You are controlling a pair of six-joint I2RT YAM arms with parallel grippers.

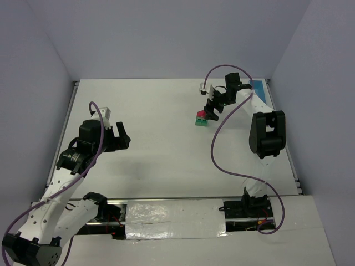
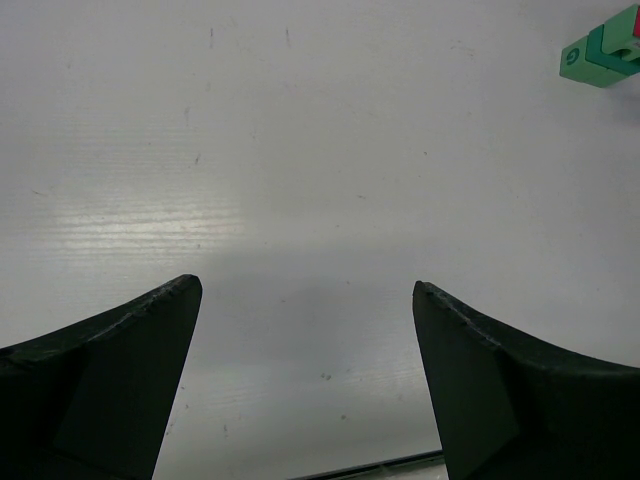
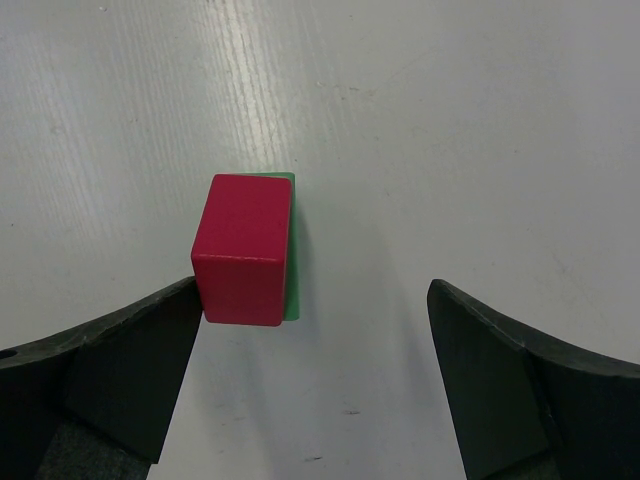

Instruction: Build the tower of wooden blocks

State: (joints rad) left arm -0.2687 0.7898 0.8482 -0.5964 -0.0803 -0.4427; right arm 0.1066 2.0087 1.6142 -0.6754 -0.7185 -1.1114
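Your wood block tower [image 1: 202,117] stands on the white worktop [image 1: 166,166], in the far half, right of centre and well short of the far-right corner; it's a red block [image 3: 243,248] sitting on a green block [image 3: 290,250]. From the R wrist cam only a thin green strip shows past the red one's right side, so red covers nearly all of it. From the L wrist cam the green base [image 2: 597,58] sits at the top-right of view with a sliver of red [image 2: 636,30] above it; you can't tell from any view how many green pieces are in the stack.

Your right gripper [image 3: 313,290] hangs over the tower, jaws spread wide and holding nothing. The tower isn't centred in the gap; the red block lies just beside the finger [image 3: 110,370] on the view's left, contact can't be judged, while the other finger [image 3: 530,390] is well apart from it with bare worktop between.

Your left gripper [image 2: 306,285] is over the left-hand half of the worktop, nearer the left edge, far from the tower; its jaws are also spread wide, nothing between them but tabletop.

A light blue tray [image 1: 258,86] shows as a sliver at the far-right corner, mostly hidden behind the R arm.
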